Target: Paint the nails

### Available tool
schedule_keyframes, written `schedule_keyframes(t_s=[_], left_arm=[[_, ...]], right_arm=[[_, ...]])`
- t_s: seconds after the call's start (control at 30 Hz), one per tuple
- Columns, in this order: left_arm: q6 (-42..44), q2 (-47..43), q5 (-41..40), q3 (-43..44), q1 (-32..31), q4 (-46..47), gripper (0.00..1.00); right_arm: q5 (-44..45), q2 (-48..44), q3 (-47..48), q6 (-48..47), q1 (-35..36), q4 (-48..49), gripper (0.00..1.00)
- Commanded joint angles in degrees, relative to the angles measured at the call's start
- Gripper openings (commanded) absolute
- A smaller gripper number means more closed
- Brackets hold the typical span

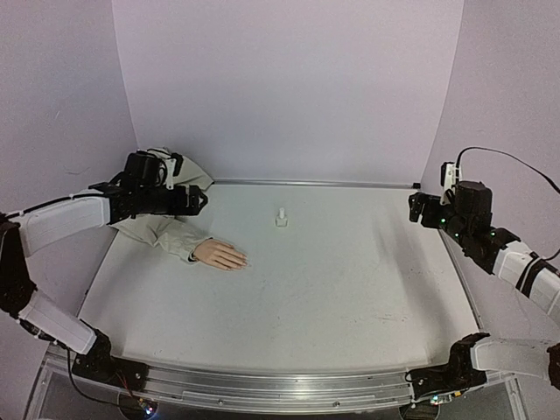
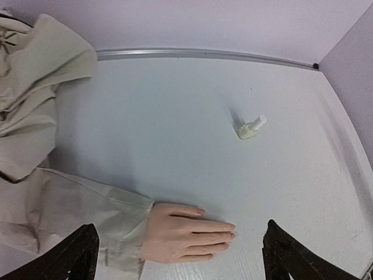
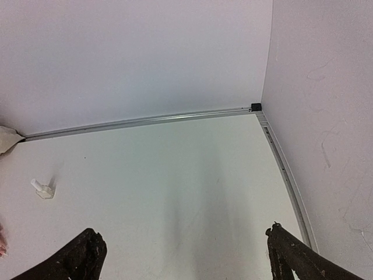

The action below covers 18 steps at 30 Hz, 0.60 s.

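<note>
"Nails (image 2: 232, 228) being the target, how does the left gripper (image 1: 199, 200) stand to them?" asks the first observer.

"Its jaws are wide apart and hold nothing," says the second. "It hovers above the beige sleeve (image 1: 162, 229) at the far left of the table (image 1: 350, 289). Just near and to the right of it lies the mannequin hand (image 1: 220, 255), palm down. Its long axis runs left to right (tilted a little toward the near edge), so the fingertips point right, away from the sleeve."

"And the right gripper (image 1: 415, 210)?"

"Its jaws are equally spread and empty. It sits at the far right, well apart from the hand, so the left arm is plainly the nearer one."

"What lies further out?"

"The small white bottle (image 1: 281, 217) stands between the two grippers, beyond the fingertips toward the far side and somewhat closer to the left one. Judging from that, whichever arm fetches it would have to bring the brush back leftward and nearward, along the line of the fingers."
</note>
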Motion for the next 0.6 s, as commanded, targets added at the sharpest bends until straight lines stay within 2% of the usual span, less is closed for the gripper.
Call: schedule_keyframes(t_s=[0.0,0.27,0.43,0.57], left_arm=[[-3.14,10.01,5.47,10.85,-5.13,-2.94,0.99],[-0.77,34.78,6.05,37.57,-13.63,-13.23,0.94],[1.17,47.93,5.01,54.76,-15.39,-21.22,0.90],[2.86,55.64,3.61,65.14,-15.85,-25.90,0.86]], right_arm=[[-4.79,0.44,1.80,0.55,-0.52,2.60,0.98],[-10.34,1.84,1.76,1.39,-0.79,3.42,0.98],[-11.70,1.93,2.32,1.84,-0.82,3.73,0.98],[-13.41,2.31,2.85,2.31,-0.86,4.09,0.98]])
